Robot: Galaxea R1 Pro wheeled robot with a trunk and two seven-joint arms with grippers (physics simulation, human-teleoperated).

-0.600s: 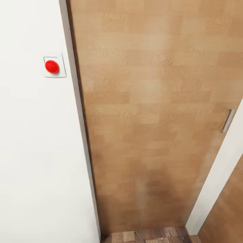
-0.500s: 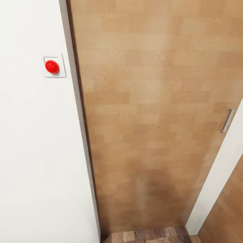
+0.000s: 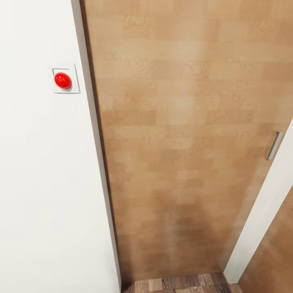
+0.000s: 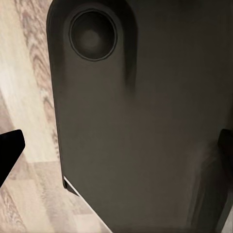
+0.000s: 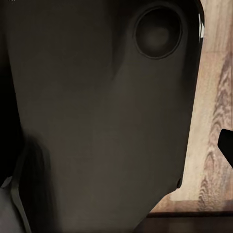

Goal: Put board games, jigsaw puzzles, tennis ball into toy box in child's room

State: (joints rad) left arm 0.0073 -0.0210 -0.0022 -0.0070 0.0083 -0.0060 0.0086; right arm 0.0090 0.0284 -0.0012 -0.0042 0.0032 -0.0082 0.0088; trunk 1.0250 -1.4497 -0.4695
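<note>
— So where are the toys? I see none of them from here.

— Nor do I. The robot faces a closed wooden door, with a white wall beside it and a red button on a small plate on that wall. The games, puzzles, ball and toy box aren't in any view; going by the task, they'd be in the child's room.

— And the handle?

— A slim metal handle at the door's right edge, next to a white frame. A strip of dark floor runs along the door's bottom edge.

— How will the toys handle, do you reckon?

— Guessing only from what they are: boxed games and puzzles should be light and stiff, flat, best pinched across a thin edge or side. The ball is light and round, so it may roll; grip it across the middle.

— What do the wrist cameras add?

— The head view gives the door, button and handle. The wrist views give pale plank floor and a big dark body of the robot close up, with a round recess in it. The right wrist shows the same sort of dark body and floor at its side.

— Grippers open or closed?

— I can't tell. Only a dark fingertip pokes in on the left wrist view and another tip on the right. Nothing seems to be held, but I wouldn't swear to it.
</note>
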